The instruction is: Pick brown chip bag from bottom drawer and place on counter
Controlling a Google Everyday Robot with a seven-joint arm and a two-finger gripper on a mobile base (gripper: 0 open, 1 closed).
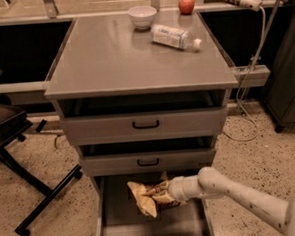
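Holding: gripper (161,192), reaching in from the near right, is clamped on the brown chip bag (145,200), crumpling its middle.
Bag place: inside the open bottom drawer (113,212), seemingly well off its floor, probably to clear the walls.
Bag axis: roughly left to right; tan end droops near-left.
Counter (113,57): above the drawers; bowl (142,16), bottle (175,37) and apple (186,5) sit near its far edge.
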